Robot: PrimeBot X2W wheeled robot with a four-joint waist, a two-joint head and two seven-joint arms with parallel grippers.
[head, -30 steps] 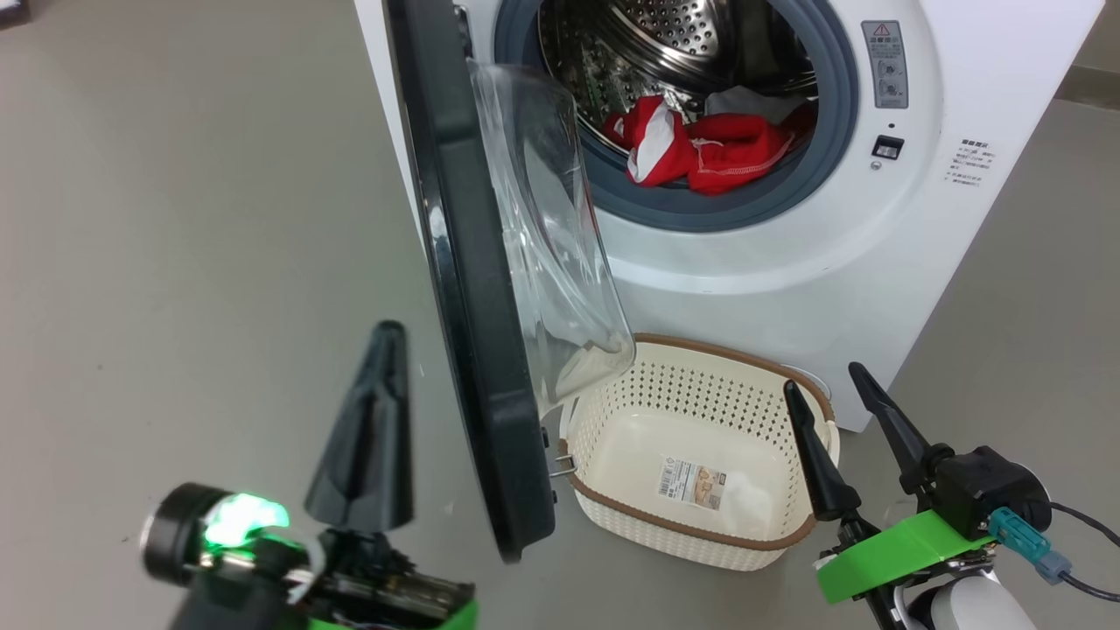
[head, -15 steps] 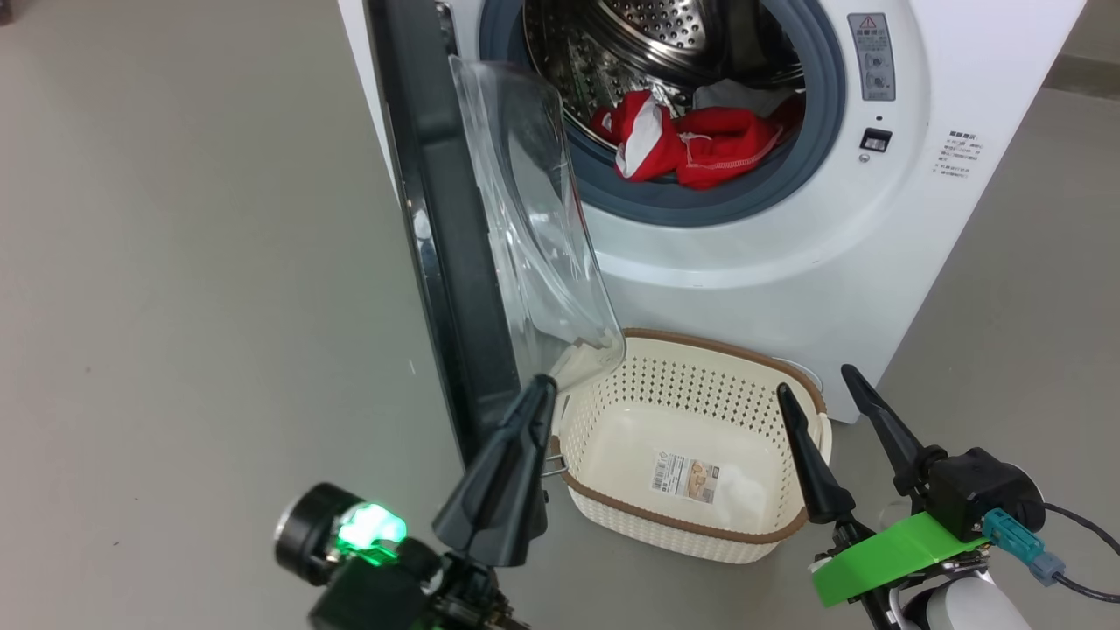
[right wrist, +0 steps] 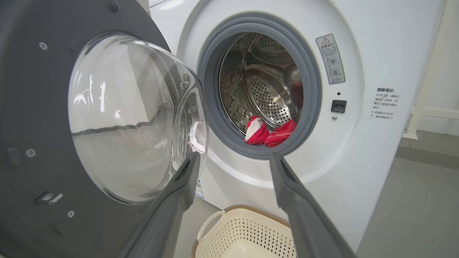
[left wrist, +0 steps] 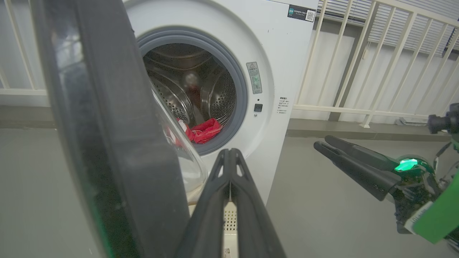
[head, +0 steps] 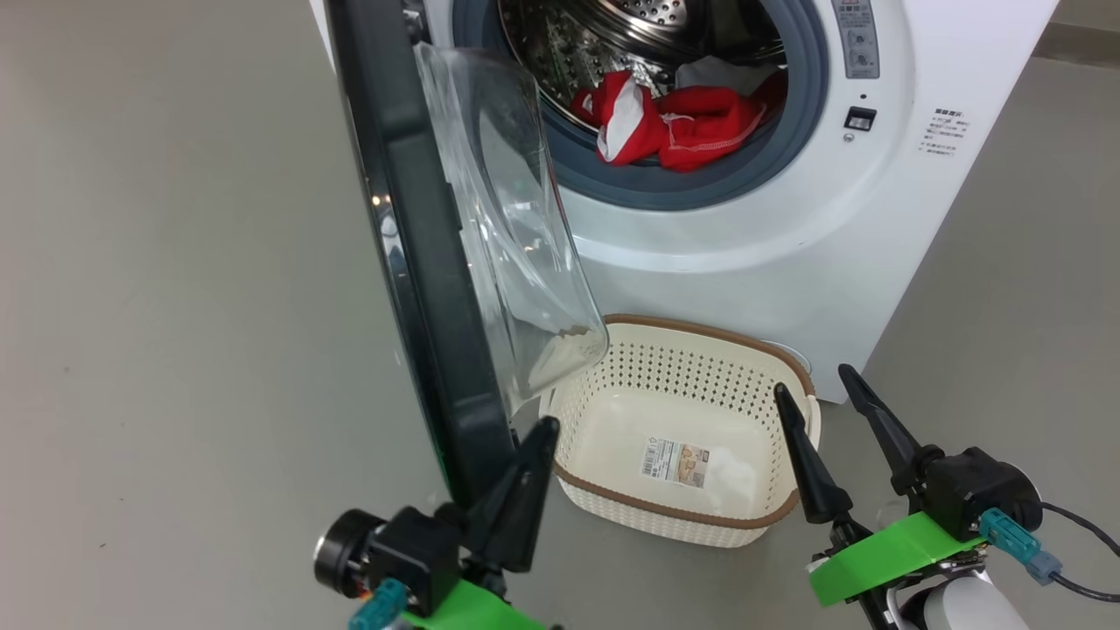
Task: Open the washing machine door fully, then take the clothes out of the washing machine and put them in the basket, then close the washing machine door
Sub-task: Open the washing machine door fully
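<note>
Washing machine door (head: pixel 411 262) open — left gripper (head: pixel 544 429) pinched together at its lower edge; right gripper (head: pixel 812 381) spread, empty.

This is looking like a laundry corner, perhaps on a balcony or in a test room (hard to tell which): a white washing machine (head: pixel 770 262) is standing on a bare grey floor (head: pixel 175 306), a cream basket (head: pixel 691 376) is sitting before it, and a pale slatted railing (left wrist: pixel 358 110) is running behind.
</note>
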